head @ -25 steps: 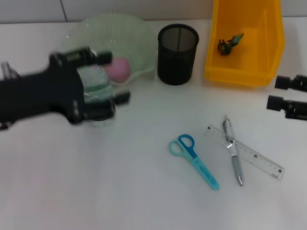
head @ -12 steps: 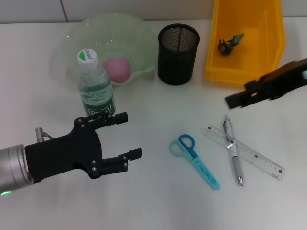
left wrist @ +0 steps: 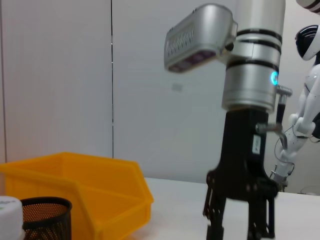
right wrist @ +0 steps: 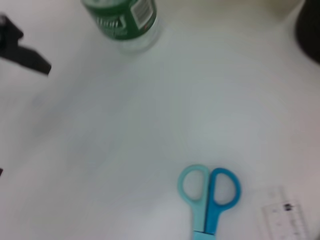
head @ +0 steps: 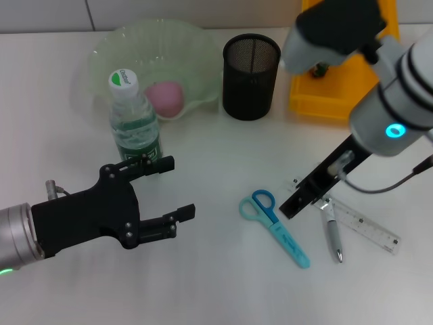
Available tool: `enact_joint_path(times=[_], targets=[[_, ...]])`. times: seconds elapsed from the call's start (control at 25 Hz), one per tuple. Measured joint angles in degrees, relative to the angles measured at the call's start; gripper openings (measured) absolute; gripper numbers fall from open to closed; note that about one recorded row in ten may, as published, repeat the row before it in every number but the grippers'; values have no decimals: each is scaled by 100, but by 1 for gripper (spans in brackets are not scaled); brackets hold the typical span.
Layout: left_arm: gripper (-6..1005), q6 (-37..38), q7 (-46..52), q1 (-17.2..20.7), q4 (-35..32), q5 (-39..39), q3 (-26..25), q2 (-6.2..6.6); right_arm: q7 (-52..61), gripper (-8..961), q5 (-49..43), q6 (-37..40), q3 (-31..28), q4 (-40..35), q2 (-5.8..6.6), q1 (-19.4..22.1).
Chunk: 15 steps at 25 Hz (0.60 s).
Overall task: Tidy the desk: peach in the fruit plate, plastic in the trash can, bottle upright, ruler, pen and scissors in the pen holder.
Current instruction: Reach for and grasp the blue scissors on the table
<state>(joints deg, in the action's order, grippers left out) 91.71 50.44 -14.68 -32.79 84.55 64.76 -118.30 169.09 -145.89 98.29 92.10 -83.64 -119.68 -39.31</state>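
The bottle (head: 135, 125) stands upright in front of the green fruit plate (head: 196, 47), which holds the pink peach (head: 166, 97). My left gripper (head: 179, 187) is open and empty, a little nearer than the bottle and apart from it. My right gripper (head: 292, 205) hangs low over the top end of the ruler (head: 365, 229) and pen (head: 332, 233), right of the scissors (head: 274, 227). In the left wrist view the right gripper (left wrist: 239, 227) is open. The right arm mostly hides the green plastic (head: 323, 68) in the yellow trash can (head: 338, 101). The scissors (right wrist: 210, 200) and bottle (right wrist: 122, 20) also appear in the right wrist view.
The black mesh pen holder (head: 250, 68) stands between the plate and the yellow can; it also shows as pen holder (left wrist: 42, 217) in the left wrist view. The right arm's silver body (head: 392, 101) crosses above the can's front.
My left gripper let go of the bottle, left it standing and drew back toward the near left. My right arm swung in from the right edge and came down over the pen and ruler.
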Motion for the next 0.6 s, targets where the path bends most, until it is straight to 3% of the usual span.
enact_joint_path(times=[0.32, 0.6], targets=[[802, -56, 10, -56, 6, 0, -7, 1, 23, 772, 14, -508, 809, 549, -20, -177], [802, -55, 13, -62, 10, -5, -7, 1, 28, 769, 19, -661, 986, 607, -20, -180]])
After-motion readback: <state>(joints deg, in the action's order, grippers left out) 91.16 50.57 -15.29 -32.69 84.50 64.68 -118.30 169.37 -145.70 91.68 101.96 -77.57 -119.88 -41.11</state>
